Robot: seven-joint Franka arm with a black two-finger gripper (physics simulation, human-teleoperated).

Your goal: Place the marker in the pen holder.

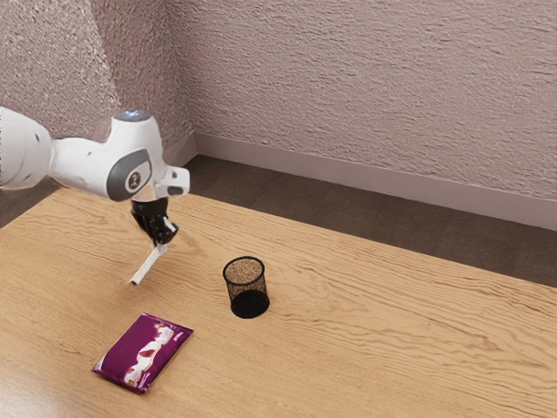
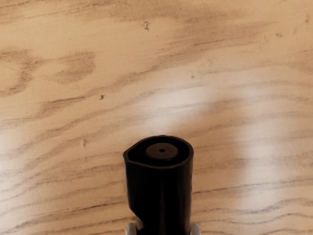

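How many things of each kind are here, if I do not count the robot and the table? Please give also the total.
Marker: 1
Pen holder: 1
Packet: 1
Total: 3

1. Exterior view: set back at the side of the arm (image 1: 83,165), above table (image 1: 392,296) height, slanting down across it toward the wall (image 1: 374,96).
2. Wrist view: rides at the arm's end, close in, facing down at the table.
3. Shared: the marker (image 1: 146,266), plus a small patch of table under the arm's end.
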